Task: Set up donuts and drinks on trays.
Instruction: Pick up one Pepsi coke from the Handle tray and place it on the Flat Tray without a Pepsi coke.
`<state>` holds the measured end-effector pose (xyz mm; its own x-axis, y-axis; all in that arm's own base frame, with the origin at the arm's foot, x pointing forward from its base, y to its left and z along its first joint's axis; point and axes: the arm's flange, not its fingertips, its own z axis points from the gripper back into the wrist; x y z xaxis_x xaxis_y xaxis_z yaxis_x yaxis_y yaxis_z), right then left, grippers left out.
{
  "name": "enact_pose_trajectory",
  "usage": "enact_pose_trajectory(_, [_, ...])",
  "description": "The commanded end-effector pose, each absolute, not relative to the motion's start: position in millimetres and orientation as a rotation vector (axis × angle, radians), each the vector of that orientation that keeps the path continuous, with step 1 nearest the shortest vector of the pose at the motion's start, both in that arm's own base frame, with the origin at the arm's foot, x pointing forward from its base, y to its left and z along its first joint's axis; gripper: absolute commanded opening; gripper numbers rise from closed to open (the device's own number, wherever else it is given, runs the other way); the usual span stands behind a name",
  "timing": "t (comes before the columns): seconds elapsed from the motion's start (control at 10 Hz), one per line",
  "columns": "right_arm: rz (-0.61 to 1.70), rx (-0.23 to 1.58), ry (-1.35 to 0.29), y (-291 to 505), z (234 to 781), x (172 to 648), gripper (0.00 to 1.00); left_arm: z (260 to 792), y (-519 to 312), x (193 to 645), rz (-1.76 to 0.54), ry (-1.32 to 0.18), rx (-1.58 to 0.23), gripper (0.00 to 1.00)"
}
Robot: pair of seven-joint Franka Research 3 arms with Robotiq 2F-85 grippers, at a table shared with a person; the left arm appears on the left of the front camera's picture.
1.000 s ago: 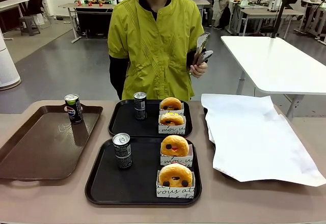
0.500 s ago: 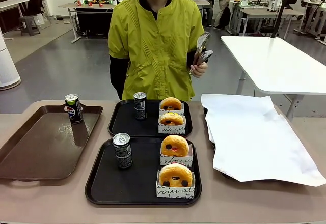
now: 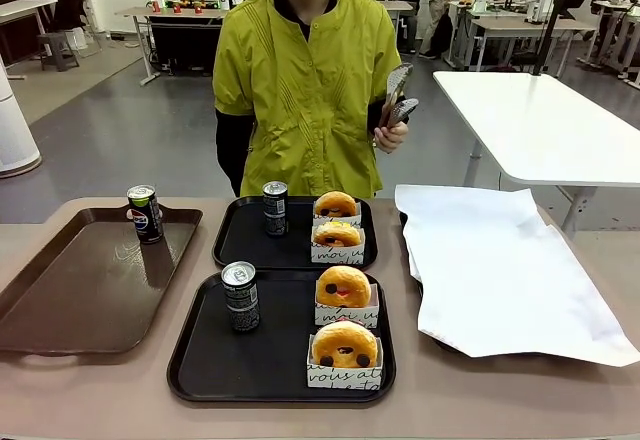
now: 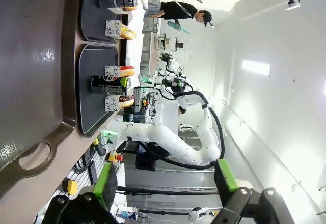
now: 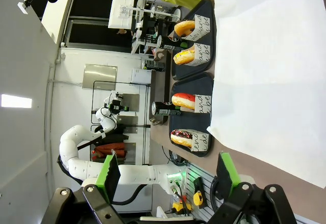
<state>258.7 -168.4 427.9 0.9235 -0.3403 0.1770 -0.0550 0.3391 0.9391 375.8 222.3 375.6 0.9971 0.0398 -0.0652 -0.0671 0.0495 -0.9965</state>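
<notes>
Donuts unmoved, drinks unmoved, trays unchanged

Robotics lab, open hall. Behind the person stand rows of white tables carrying more robot arms. Grey floor.

Golden-orange donuts in white script-printed holders on black trays; dark cans

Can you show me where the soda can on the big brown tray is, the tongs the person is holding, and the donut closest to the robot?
Soda can (image 3: 145, 213), front view: middle of its label.
Tongs (image 3: 397, 95), front view: the metal arms above the hand.
Nearest donut (image 3: 344, 344), front view: its glazed front face.
</notes>
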Motion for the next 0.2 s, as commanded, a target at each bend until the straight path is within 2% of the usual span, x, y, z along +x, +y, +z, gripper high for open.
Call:
enact_pose_trajectory(0.0, [-0.177, 1.232, -0.387, -167.9, 427.6, 260.4, 1.00, 375.9, 223.4, 374.0, 0.086, 0.023, -1.509, 1.00])
enact_pose_trajectory(0.1, [-0.177, 1.232, -0.387, -167.9, 427.6, 260.4, 1.00, 375.9, 223.4, 374.0, 0.086, 0.023, -1.509, 1.00])
